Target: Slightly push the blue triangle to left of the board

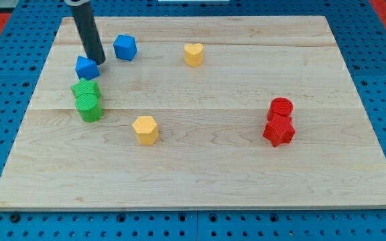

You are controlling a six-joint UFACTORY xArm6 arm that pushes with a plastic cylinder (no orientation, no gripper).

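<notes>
The blue triangle (86, 67) lies near the board's upper left. My tip (97, 60) is at the end of the dark rod, touching or just off the triangle's upper right edge. A blue cube-like block (124, 47) sits to the right of the rod. Two green blocks lie just below the triangle: a green star-like block (86, 89) and a green cylinder (90, 108), touching each other.
A yellow heart (193, 54) sits at top centre and a yellow hexagon (145, 130) at lower centre. A red cylinder (281, 107) and a red star (279, 131) touch at the right. The wooden board (213, 174) rests on a blue pegboard.
</notes>
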